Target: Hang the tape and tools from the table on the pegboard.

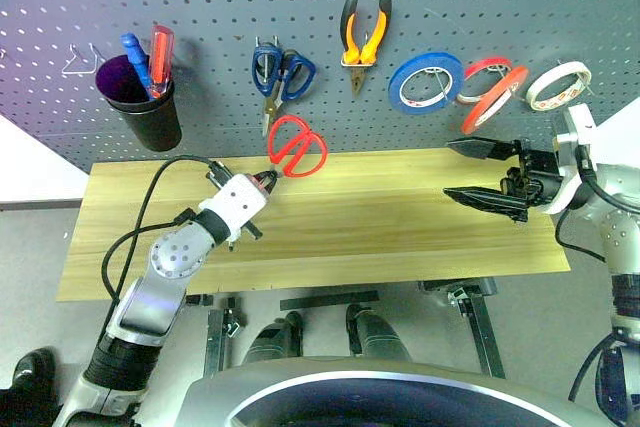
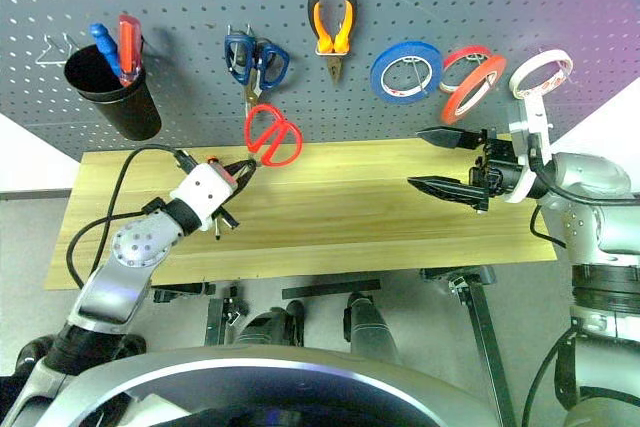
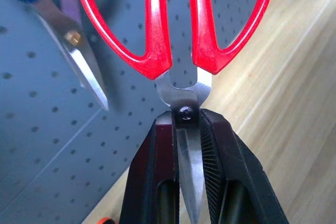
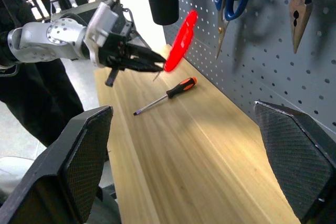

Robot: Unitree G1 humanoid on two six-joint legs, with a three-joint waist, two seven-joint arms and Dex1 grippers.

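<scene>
the left hand (image 1: 268, 180) is pinching the red-handled scissors (image 1: 297, 146) by their blades, its two black fingers (image 3: 157, 182) pressed tight on either side of the steel just below the pivot screw. the red handles are pointing up toward the pegboard (image 1: 200, 7), lifted off the desk (image 1: 380, 217), sitting just below the blue-handled scissors (image 1: 280, 72) that are hanging on the board at about 11 o'clock from them.

the right hand (image 1: 480, 172) is hovering over the right end of the desk with its fingers (image 4: 84, 161) spread wide and nothing between them, pointing toward the left hand.

the slim screwdriver (image 4: 164, 96) with the orange-and-black handle is lying flat on the desk close to the pegboard, near the left hand. the pliers (image 1: 364, 39) with orange-and-black handles are hanging on the pegboard, jaws down, at about 1 o'clock from the red scissors. the thin red tape (image 1: 494, 99) is hanging tilted on the board at 3 o'clock from the pliers, overlapping a red roll with a white core (image 1: 484, 75), with a blue roll (image 1: 425, 82) beside them and a white roll (image 1: 557, 85) at the far right. a black cup (image 1: 145, 102) at the board's left is holding a blue and a red tool (image 1: 161, 57).
</scene>
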